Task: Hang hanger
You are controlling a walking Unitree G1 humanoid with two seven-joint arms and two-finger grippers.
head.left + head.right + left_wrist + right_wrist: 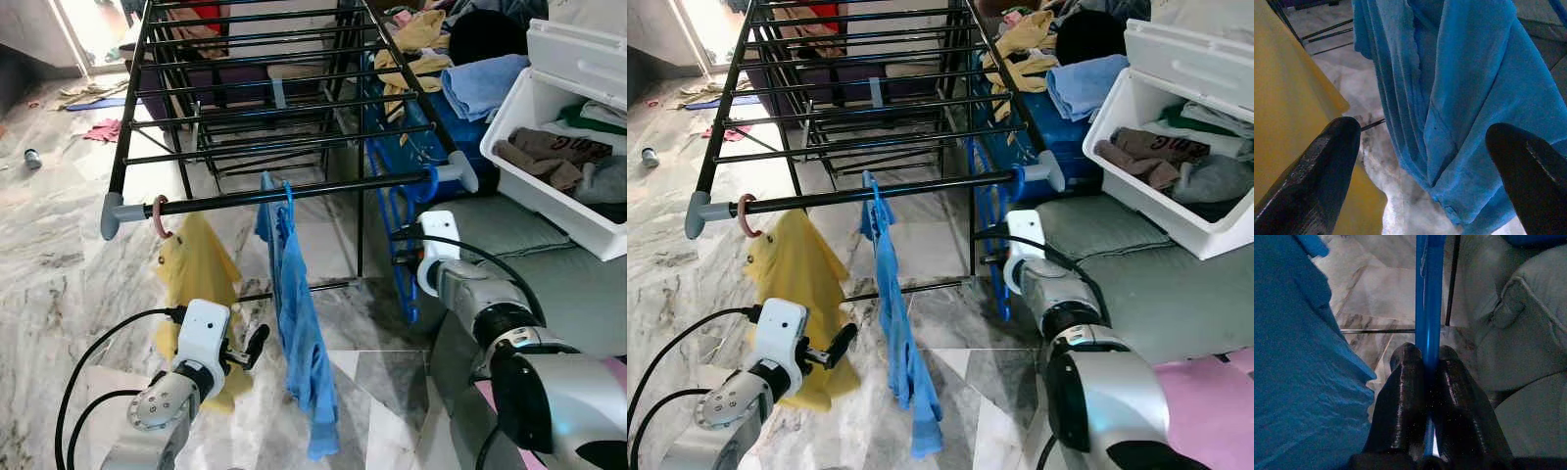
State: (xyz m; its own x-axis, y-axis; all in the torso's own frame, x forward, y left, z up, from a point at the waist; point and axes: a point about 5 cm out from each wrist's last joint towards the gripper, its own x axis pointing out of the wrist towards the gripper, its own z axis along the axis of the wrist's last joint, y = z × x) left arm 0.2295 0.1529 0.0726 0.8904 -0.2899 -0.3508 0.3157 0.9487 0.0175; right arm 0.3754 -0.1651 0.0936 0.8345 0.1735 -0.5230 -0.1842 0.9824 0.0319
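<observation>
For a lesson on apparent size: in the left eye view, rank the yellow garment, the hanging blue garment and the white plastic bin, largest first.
1. White plastic bin, though cropped.
2. Hanging blue garment and yellow garment: too alike to rank; the left gripper hides part of the yellow one.

**Two garments on the rack's front bar**

A black drying rack [862,108] stands on the marble floor [666,264]. On its front bar, a yellow garment [803,284] hangs from a pink hanger hook [747,215] at about 9 o'clock, and a blue garment [896,333] hangs near centre. The left claw [838,345] sits at 7 o'clock, just beside the yellow garment. The right arm reaches up from 5 o'clock toward a blue hanger [1004,235] hooked on the bar's right end. A white bin [1146,117] of clothes sits at 2 o'clock.
</observation>
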